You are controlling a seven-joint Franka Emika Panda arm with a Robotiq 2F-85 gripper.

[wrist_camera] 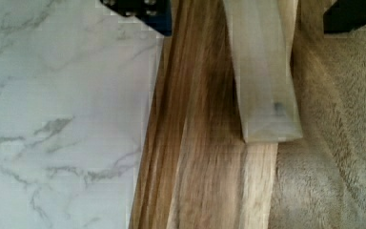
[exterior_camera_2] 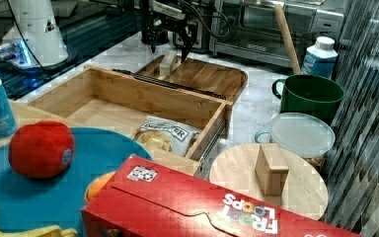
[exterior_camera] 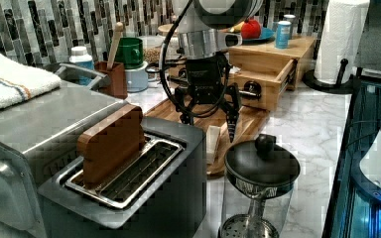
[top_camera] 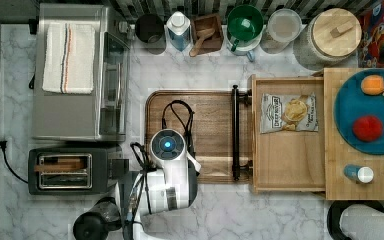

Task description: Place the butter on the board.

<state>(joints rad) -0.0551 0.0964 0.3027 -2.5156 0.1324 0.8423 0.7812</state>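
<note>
Already the butter point(exterior_camera: 213, 144) lies flat on the board point(exterior_camera: 248, 124), centre of the left view, likely just set there. Above it the hand point(exterior_camera: 209, 126) hangs spread, fingers apart and touching nothing.

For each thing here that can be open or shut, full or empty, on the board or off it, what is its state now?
Butter: lying on the board, near its edge, not held.
Gripper: open, above the butter.
Drawer: pulled open, a chip bag inside.
Toaster: one slot filled by a brown slice.
Green mug: upright, looks empty.
Jar: wooden lid on.
</note>
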